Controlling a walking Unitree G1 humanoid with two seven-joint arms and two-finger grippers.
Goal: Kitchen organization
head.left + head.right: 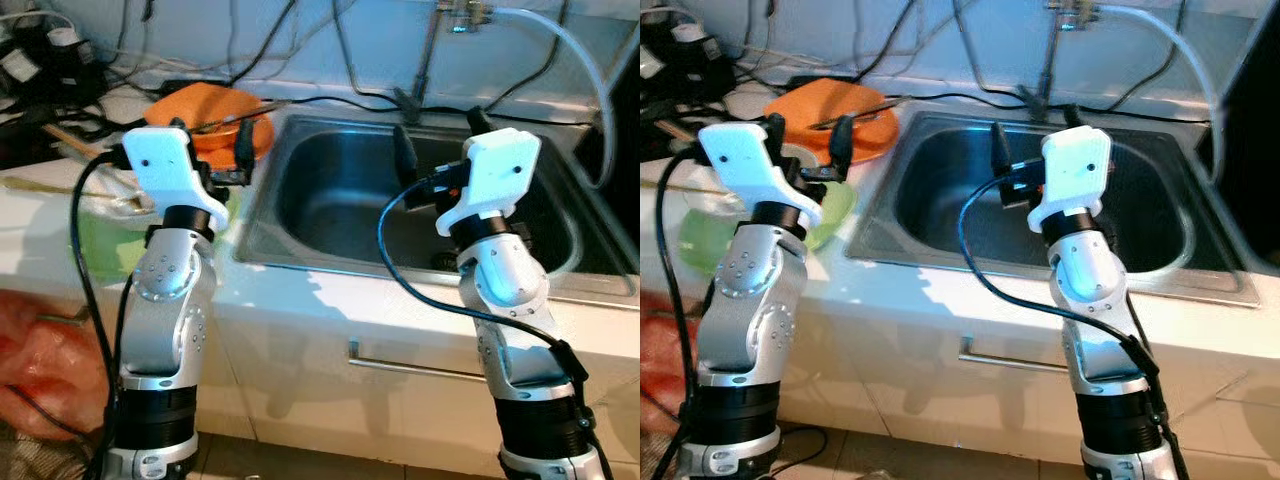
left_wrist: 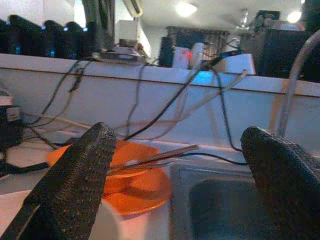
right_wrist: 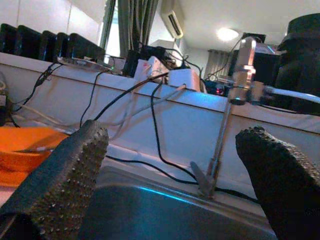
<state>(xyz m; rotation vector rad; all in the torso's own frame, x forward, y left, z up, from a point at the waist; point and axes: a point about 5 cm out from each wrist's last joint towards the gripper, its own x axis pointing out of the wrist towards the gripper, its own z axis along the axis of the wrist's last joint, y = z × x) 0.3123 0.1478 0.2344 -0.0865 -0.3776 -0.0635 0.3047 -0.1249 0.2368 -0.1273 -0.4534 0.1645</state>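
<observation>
Robot facing a white counter (image 1: 330, 300) with a steel sink (image 1: 330, 190) set into it. Left gripper (image 1: 210, 140), fingers spread wide and holding nothing, raised above the counter just left of the sink's left rim. Right gripper (image 1: 437, 140), likewise wide and empty, raised over the sink basin. Orange bowl (image 1: 215, 110) on the counter at the sink's back left corner, beside the rim; a thin utensil (image 2: 155, 155), apparently chopsticks, lies across its top. Green plate (image 1: 830, 215) on the counter near the front edge, partly hidden behind the left arm. Tap (image 3: 232, 105) rising from the back edge of the sink, with a pale hose (image 1: 580, 70) curving off to the right. Black cables (image 1: 60, 60) tangled at the counter's back left corner.
</observation>
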